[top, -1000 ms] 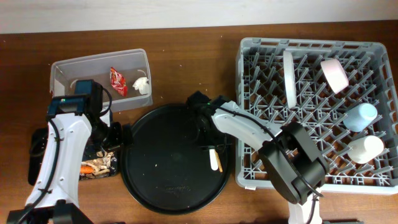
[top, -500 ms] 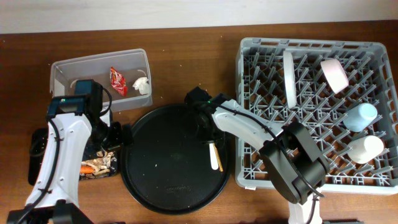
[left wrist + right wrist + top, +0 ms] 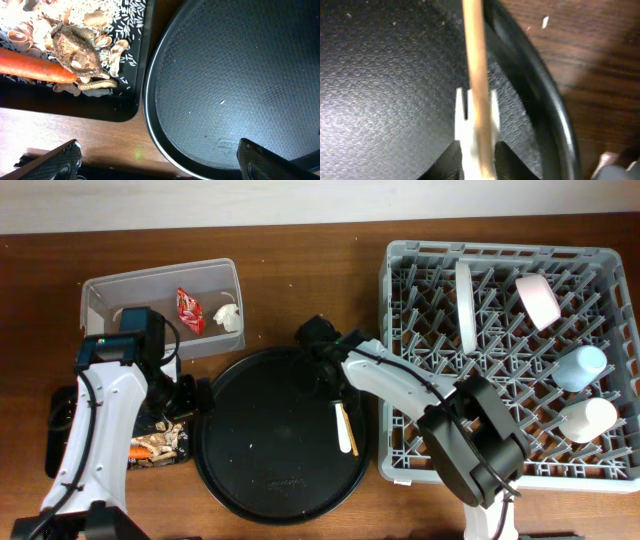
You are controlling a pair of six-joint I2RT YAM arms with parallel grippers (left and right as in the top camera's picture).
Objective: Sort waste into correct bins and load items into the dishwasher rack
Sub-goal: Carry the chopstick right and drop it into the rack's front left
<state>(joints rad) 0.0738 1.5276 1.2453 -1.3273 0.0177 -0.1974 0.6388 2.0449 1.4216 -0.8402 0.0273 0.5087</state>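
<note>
My right gripper (image 3: 476, 161) is closing on a wooden chopstick, with a white plastic fork (image 3: 468, 117) beneath it, over the right part of the large round black tray (image 3: 380, 90). In the overhead view the fork (image 3: 346, 432) lies on the round tray, its handle toward the near side. My left gripper (image 3: 160, 165) is open and empty, above the gap between the small black tray (image 3: 107, 107) and the round tray. The small tray holds an orange carrot (image 3: 30, 67), a brown lump (image 3: 75, 47) and beige scraps (image 3: 107, 47).
The clear tub (image 3: 100, 290) at far left holds the red wrapper (image 3: 189, 310) and white tissue (image 3: 230, 317). The grey rack (image 3: 400, 260) at right holds the plate (image 3: 465, 305), bowl (image 3: 538, 298), blue cup (image 3: 583, 367) and white cup (image 3: 590, 418).
My right gripper has shifted slightly toward the far side. The left arm has not moved.
</note>
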